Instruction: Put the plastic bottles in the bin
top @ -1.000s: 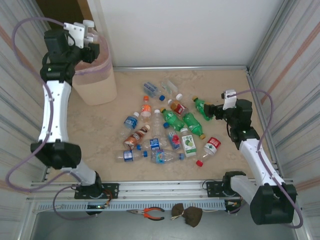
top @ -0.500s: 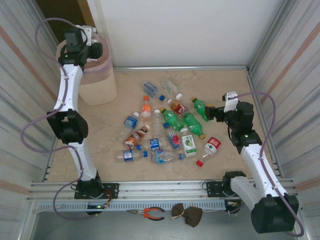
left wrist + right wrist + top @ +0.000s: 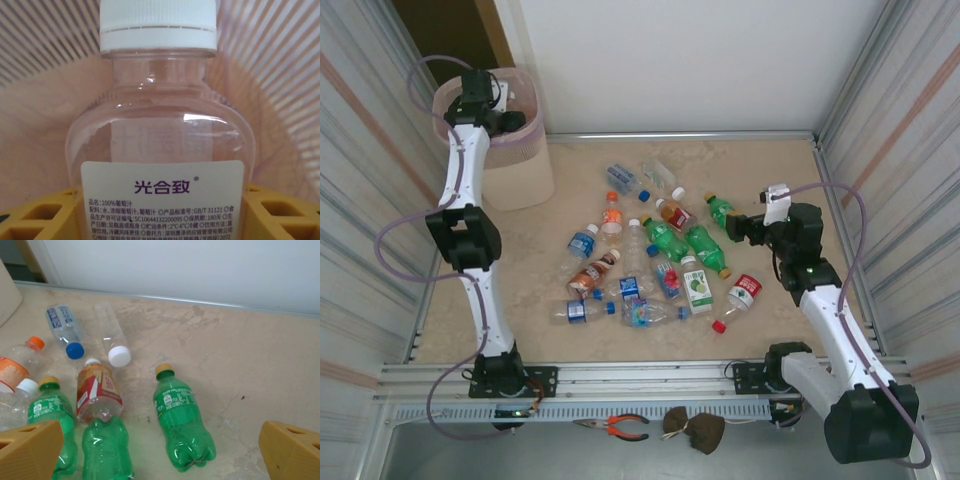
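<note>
a: what's different from a second ago?

b: the left arm still stretches up the left side. the left gripper has gone from the rim down into the bin. the right gripper has barely shifted, and the bottles on the table lie just as before.

a: and the fingers?

b: the left fingers are clamped on a bottle, one yellow pad pressed to each side of it. the right pair stands wide apart with nothing between, well above the table near a green bottle lying on its side.

a: how does the held one look?

b: clear plastic, white cap, white label with purple characters. the cap points away from the wrist, and the bin's ribbed wall and pink bag surround it.

a: the others?

b: they lie on their sides in a loose heap mid-table, well apart from the bin in the far left corner. they're clear, green or orange-brown, with blue, red, white and orange caps.
</note>
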Tool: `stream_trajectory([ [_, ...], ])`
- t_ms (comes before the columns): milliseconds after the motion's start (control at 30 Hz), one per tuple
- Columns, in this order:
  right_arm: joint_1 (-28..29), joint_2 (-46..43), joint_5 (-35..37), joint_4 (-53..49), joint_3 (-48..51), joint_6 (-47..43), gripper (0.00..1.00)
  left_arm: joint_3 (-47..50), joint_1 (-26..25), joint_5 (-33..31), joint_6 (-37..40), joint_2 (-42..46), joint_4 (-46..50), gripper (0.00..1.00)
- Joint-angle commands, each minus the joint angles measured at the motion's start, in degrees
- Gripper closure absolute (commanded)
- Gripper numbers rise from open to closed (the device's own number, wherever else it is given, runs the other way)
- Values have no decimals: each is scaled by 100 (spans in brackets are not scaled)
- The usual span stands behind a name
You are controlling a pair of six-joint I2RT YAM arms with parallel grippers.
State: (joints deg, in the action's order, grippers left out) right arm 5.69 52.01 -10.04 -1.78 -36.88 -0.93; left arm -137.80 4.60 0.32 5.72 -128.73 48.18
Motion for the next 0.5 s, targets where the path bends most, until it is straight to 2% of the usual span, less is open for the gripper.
stream_trajectory([
  [0, 85, 87, 29, 115, -5, -93, 1, -408, 85, 187, -6, -128, 875, 52],
  [200, 247, 202, 44, 178, -4, -105, 1, -602, 94, 331, 167, -183, 1866, 53],
  [467, 349, 289, 55, 290, 10, -101, 1, -125, 94, 553, 265, 207, 2686, 53],
])
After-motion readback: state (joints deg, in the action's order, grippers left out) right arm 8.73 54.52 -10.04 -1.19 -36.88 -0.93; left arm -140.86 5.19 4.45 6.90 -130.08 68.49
